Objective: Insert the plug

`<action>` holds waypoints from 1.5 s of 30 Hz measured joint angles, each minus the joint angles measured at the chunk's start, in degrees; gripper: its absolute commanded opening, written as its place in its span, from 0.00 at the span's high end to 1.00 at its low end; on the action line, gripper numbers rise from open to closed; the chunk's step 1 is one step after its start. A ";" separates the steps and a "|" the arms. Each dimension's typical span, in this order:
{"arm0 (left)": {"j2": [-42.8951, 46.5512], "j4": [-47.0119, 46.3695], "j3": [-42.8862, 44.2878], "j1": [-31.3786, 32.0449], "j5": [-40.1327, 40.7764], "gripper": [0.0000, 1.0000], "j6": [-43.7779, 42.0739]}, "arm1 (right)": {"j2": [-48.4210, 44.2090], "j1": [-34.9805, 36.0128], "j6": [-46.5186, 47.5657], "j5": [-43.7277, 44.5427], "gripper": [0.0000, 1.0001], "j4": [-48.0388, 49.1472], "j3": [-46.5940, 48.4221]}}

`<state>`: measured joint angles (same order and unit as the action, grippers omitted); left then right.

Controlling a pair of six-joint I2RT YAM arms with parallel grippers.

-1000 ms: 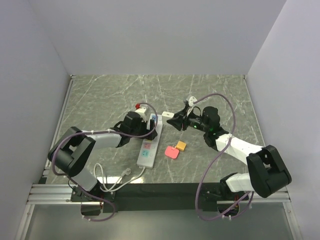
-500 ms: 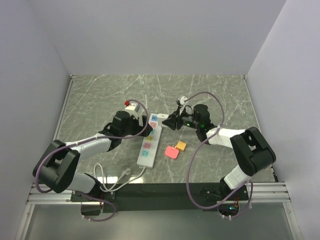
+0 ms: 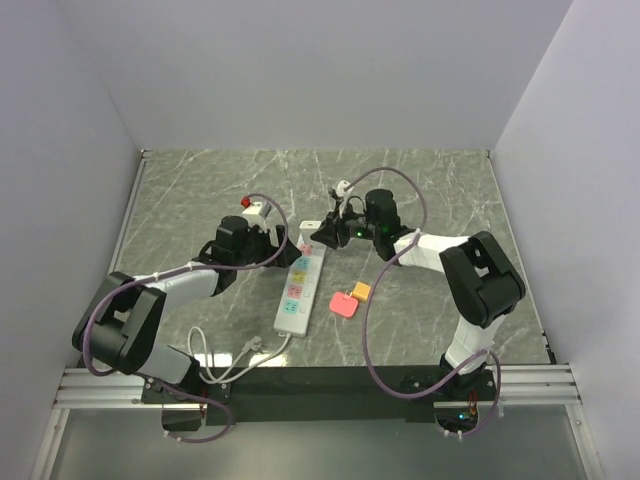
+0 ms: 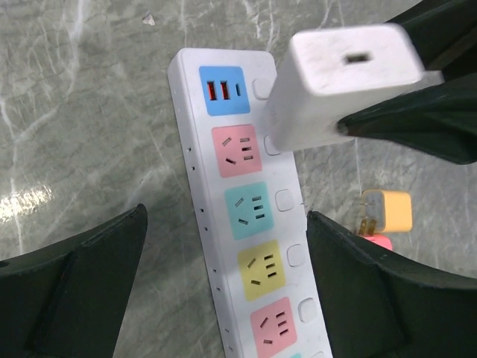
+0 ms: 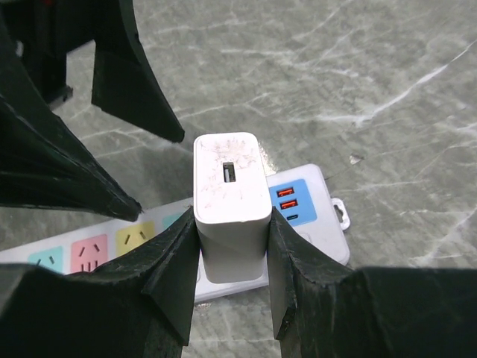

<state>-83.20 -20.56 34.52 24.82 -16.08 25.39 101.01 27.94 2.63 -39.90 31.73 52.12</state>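
The right gripper point(image 5: 232, 250) pinches the white plug point(image 5: 229, 195) by its flanks over the far end of the power strip point(image 3: 298, 290), whose long axis in the top view runs roughly 12 to 6 o'clock. In the left wrist view the first pink socket point(image 4: 237, 151) lies just at 8 o'clock of the plug (prongs hidden), so the right arm likely needs only a short shift, then a push down. The left gripper point(image 3: 276, 244), fingers spread wide and empty, sits at the strip's 9 o'clock side.
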 measured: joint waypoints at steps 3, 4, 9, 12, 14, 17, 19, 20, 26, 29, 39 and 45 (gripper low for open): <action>-0.46 -0.94 0.24 -0.70 -2.36 0.08 0.02 | 1.51 0.57 0.52 0.04 1.00 -2.49 1.31; -0.79 -1.33 0.28 -0.70 -2.86 0.09 0.00 | 1.75 0.70 0.66 0.07 1.00 -3.02 1.46; -3.15 -1.22 0.33 0.17 -2.03 0.08 -0.24 | 2.62 1.18 0.04 1.53 1.00 -4.11 1.51; -4.22 -1.07 0.33 1.81 -0.11 0.07 -0.24 | 2.60 1.22 -1.03 3.32 1.00 -3.26 1.14; -5.16 -1.22 0.44 3.19 1.07 0.07 -0.28 | 2.36 1.22 -2.43 4.72 1.00 -1.64 -0.13; -7.26 -1.40 1.03 5.01 2.54 0.07 -0.79 | 1.18 1.33 -4.96 6.49 1.00 2.27 -3.85; -8.96 -1.44 1.77 6.10 3.17 0.06 -1.36 | -0.09 1.33 -6.38 7.72 1.00 4.96 -6.62; -9.57 -1.95 2.01 6.51 3.39 0.06 -1.84 | -0.96 1.33 -6.99 8.52 1.00 6.36 -8.33; -11.76 -4.15 3.30 8.31 4.11 0.03 -4.26 | -6.27 1.51 -9.49 13.03 1.00 11.91 -16.26; -12.81 -5.44 3.69 8.90 4.28 0.02 -5.60 | -7.96 1.90 -10.27 15.41 1.00 13.25 -18.25; -16.13 -9.27 5.27 12.00 2.97 0.03 -9.97 | -13.68 3.58 -12.00 24.55 1.00 19.32 -24.39; -16.96 -9.86 5.90 13.81 -0.63 0.08 -13.09 | -14.10 3.74 -12.46 27.87 1.00 23.98 -28.33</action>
<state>-100.16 -30.41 40.42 38.63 -16.71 12.29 86.91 31.68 -9.82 -12.03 55.70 23.79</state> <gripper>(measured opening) 0.938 0.428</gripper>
